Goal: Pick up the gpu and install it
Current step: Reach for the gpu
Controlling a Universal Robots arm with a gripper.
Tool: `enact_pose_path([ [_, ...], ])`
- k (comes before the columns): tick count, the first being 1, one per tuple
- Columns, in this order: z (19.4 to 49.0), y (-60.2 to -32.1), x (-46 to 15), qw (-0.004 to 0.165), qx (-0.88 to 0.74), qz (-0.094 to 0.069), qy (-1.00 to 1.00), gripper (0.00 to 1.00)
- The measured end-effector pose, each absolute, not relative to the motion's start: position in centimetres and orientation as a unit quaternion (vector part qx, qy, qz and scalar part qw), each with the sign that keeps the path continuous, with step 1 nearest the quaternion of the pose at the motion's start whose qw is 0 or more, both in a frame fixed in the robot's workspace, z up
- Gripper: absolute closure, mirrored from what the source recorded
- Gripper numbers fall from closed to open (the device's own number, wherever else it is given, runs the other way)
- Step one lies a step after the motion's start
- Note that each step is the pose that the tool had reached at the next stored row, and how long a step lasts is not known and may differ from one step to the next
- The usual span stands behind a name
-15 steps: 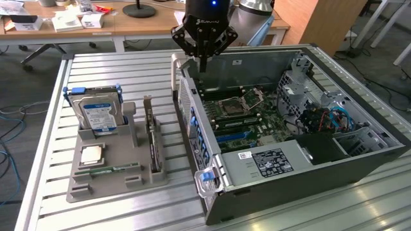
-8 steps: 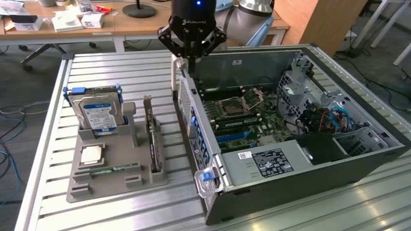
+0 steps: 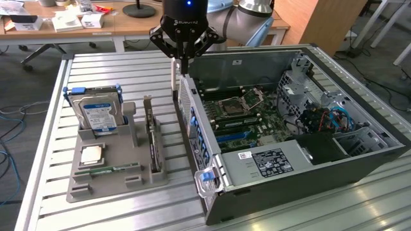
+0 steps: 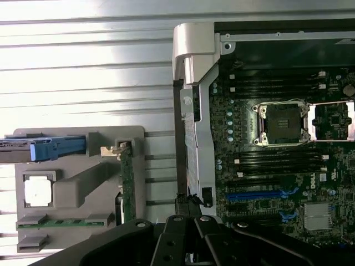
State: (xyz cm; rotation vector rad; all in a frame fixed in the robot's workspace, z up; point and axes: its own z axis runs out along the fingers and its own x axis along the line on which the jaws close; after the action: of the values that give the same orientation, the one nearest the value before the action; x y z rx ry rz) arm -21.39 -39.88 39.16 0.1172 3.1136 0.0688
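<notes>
Edges and clearance: the computer case [image 3: 359, 159] lies on its side on the slatted counter [image 3: 115, 67] with its side panel off, so the motherboard [image 3: 244, 115] faces up inside it. The case's perforated rear wall [image 3: 187, 108] stands upright as the edge nearest the grey tray [image 3: 96, 185]. A strip of bare counter runs between that wall and the tray. Above the motherboard the case is open, bounded by its walls and by the power supply [image 3: 270, 161] at one end.

Tool: my tool [image 3: 184, 61] [image 4: 187, 213] hangs over the top edge of the case's rear wall, fingers pointing down. The fingers are drawn fully together. I cannot tell whether their tips touch the wall edge.

Task part: the gpu [image 3: 153, 139] [image 4: 127, 183] stands on its long edge in the tray slot nearest the case, well apart from my tool. The hard drive [image 3: 97, 113] stands in the tray farther from the case
</notes>
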Motion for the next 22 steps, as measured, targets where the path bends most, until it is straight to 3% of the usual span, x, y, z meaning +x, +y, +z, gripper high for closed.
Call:
enact_pose_path([
  [22,39.2,-39.9,-22.6,0.012,0.038,0.022,0.999,0.89],
])
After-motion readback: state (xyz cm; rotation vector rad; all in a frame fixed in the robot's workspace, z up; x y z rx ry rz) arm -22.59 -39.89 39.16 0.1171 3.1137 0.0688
